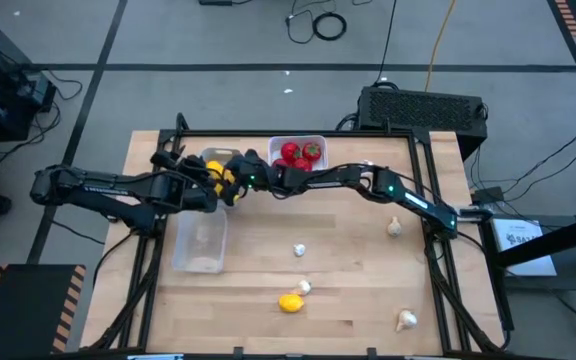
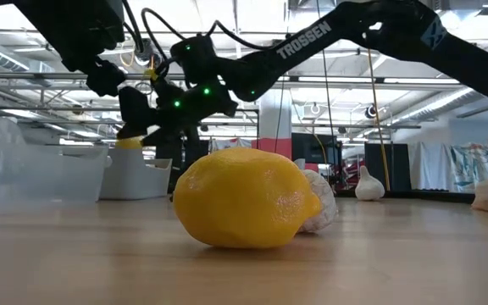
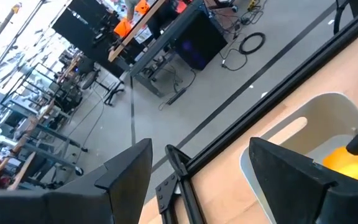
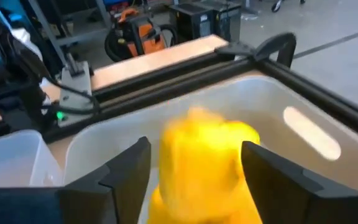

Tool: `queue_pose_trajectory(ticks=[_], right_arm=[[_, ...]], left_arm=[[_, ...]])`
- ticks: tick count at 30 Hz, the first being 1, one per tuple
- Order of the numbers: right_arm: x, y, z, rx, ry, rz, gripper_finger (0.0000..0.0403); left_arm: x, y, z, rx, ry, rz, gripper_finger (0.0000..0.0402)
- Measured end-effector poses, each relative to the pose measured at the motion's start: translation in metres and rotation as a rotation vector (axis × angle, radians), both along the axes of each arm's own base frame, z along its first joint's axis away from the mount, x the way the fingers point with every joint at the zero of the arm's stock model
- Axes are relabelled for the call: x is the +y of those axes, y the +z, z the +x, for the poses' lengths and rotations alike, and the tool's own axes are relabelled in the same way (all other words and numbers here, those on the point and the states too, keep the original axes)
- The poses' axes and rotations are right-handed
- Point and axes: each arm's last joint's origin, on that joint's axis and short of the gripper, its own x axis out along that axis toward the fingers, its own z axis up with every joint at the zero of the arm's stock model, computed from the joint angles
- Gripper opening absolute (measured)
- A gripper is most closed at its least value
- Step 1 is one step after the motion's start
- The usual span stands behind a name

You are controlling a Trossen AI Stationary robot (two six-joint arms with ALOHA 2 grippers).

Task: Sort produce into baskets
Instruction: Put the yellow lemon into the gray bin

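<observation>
The desk [image 1: 348, 300] is carrying three baskets. The right end effector [image 4: 194, 165] is hanging over the grey basket [image 4: 303, 106], fingers spread around a yellow lemon [image 4: 201, 162]. The left end effector [image 3: 197, 168] is waiting beside it, fingers spread and empty. Another lemon [image 1: 290, 302] and garlic bulbs [image 1: 406, 320] are lying loose.

Both dark arms reached toward the far left part of the desk and met there. The left arm extended from the left edge, elbow bent, its tool [image 1: 200, 172] with fingers [image 3: 126, 171] spread wide apart. The right arm stretched from the right edge across to the left, its tool [image 1: 238, 178] pointed nearly level, fingers [image 4: 129, 168] parted, green lights lit on the wrist.
</observation>
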Motion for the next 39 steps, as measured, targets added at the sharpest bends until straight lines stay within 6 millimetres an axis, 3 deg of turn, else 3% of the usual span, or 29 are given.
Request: queue_pose_trajectory(ticks=[7, 16, 25, 33, 35, 39], right_arm=[[0.001, 0.001, -0.001, 0.013, 0.034, 0.019, 0.0283], [-0.001, -0.002, -0.007, 0.114, 0.047, 0.033, 0.0286], [0.005, 0.029, -0.031, 0.345, 0.074, 0.029, 0.0285], [0.046, 0.068, -0.076, 0.680, 0.139, 0.133, 0.0285], [0.065, 0.075, -0.086, 0.743, 0.186, 0.192, 0.0285], [0.127, 0.073, -0.101, 0.917, 0.329, 0.255, 0.0285]], left_arm=[[0.000, 0.000, 0.000, 0.000, -0.002, -0.007, 0.0274], [0.000, -0.001, 0.000, -0.001, -0.008, -0.031, 0.0274], [-0.001, -0.001, 0.000, -0.002, -0.011, -0.046, 0.0274], [-0.001, -0.003, 0.001, -0.007, -0.023, -0.099, 0.0274], [-0.002, -0.003, 0.002, -0.018, -0.032, -0.136, 0.0274], [-0.004, -0.005, 0.011, -0.047, -0.110, -0.266, 0.0274]])
